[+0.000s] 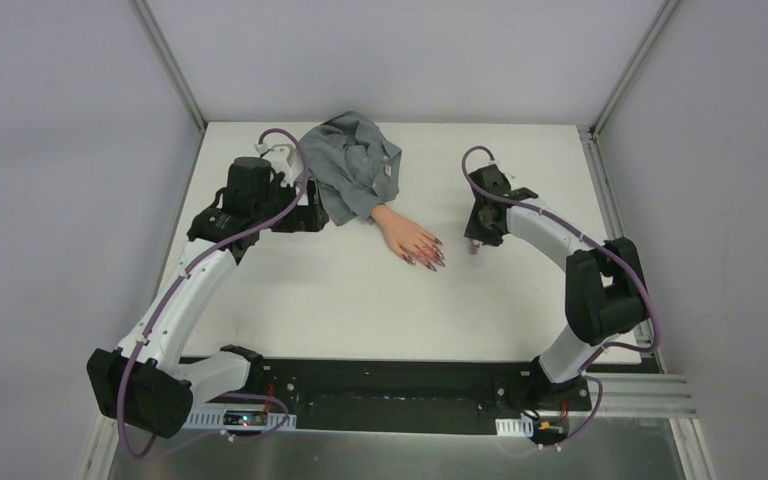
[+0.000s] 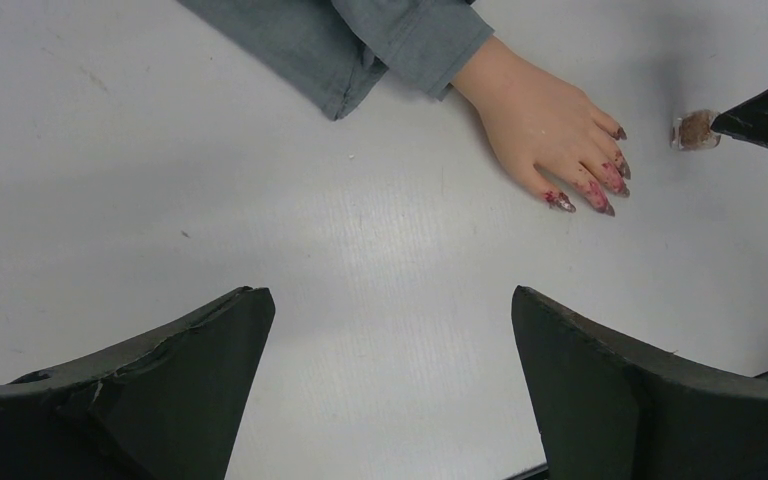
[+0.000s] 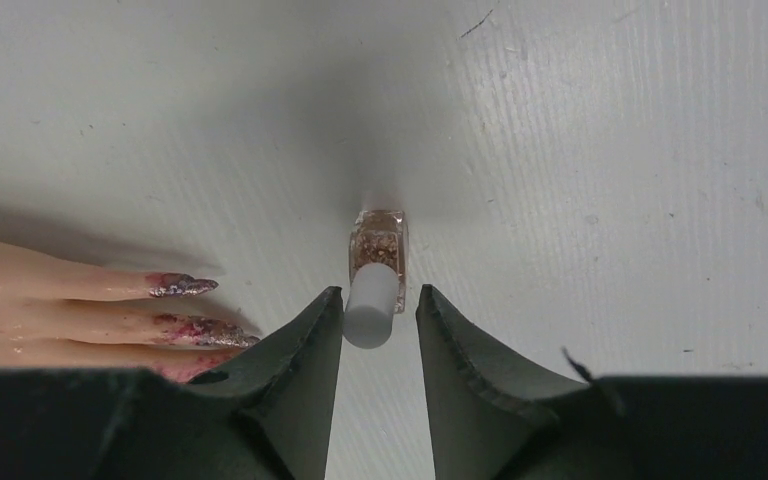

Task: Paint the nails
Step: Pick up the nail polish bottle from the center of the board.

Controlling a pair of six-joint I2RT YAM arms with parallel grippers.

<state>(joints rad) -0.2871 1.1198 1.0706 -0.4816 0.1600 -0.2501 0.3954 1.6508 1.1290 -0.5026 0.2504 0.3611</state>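
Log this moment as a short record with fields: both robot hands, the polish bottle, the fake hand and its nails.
fake hand: palm down on the table, grey sleeve at its wrist
nails: long, pointed, patchy dark red polish
bottle: upright, just beyond the nails, not touching them
left hand: open wide, empty, above the table
right hand: closing, fingers either side of the bottle's white cap, gap showing on one side

Two end effectors (image 2: 390,300) (image 3: 380,295), one fake hand (image 1: 400,232), one polish bottle (image 3: 377,250).
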